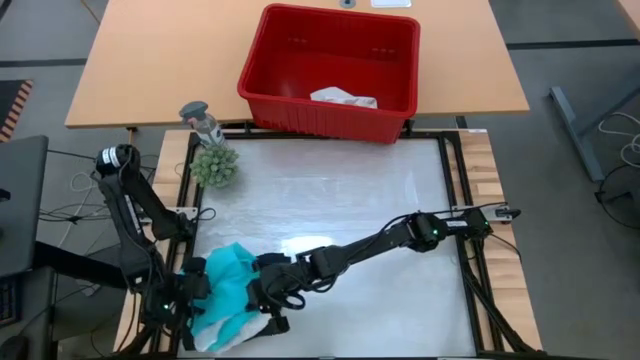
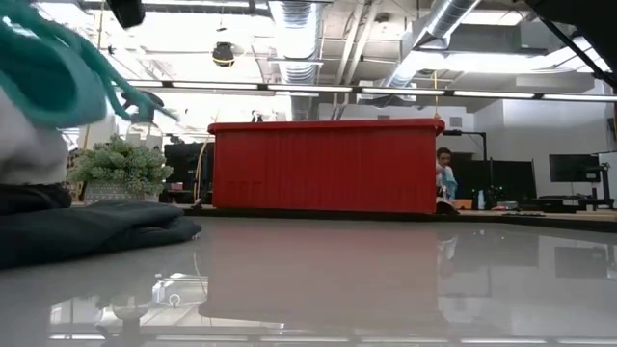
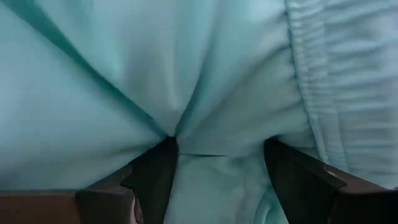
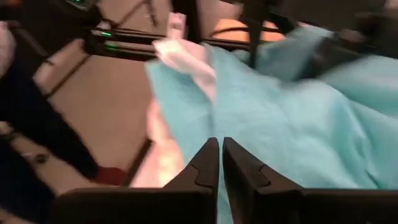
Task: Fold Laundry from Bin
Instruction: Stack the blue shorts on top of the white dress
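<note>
Three pieces of laundry show in the high view: one teal garment (image 1: 228,280) at about 7 o'clock on the table, one white piece (image 1: 232,330) under it at the near edge, and one white piece (image 1: 343,97) left in the bin (image 1: 330,62), which stands alone at 12 o'clock on the wooden desk (image 1: 140,70) behind. The low view adds one dark garment (image 2: 87,231) lying flat under the white one. One small plant (image 1: 213,165) sits at 10 o'clock.

The left gripper (image 3: 214,177) has its fingers spread, with teal cloth bunched between them; whether it truly pinches the cloth is unclear. The right gripper (image 4: 221,163) has its fingers nearly together at the teal fabric's surface, apparently holding nothing.

From the centre out to 3 o'clock the white glossy table (image 1: 380,190) lies bare. Beyond it are ceiling lights, monitors and one person (image 2: 445,178).
</note>
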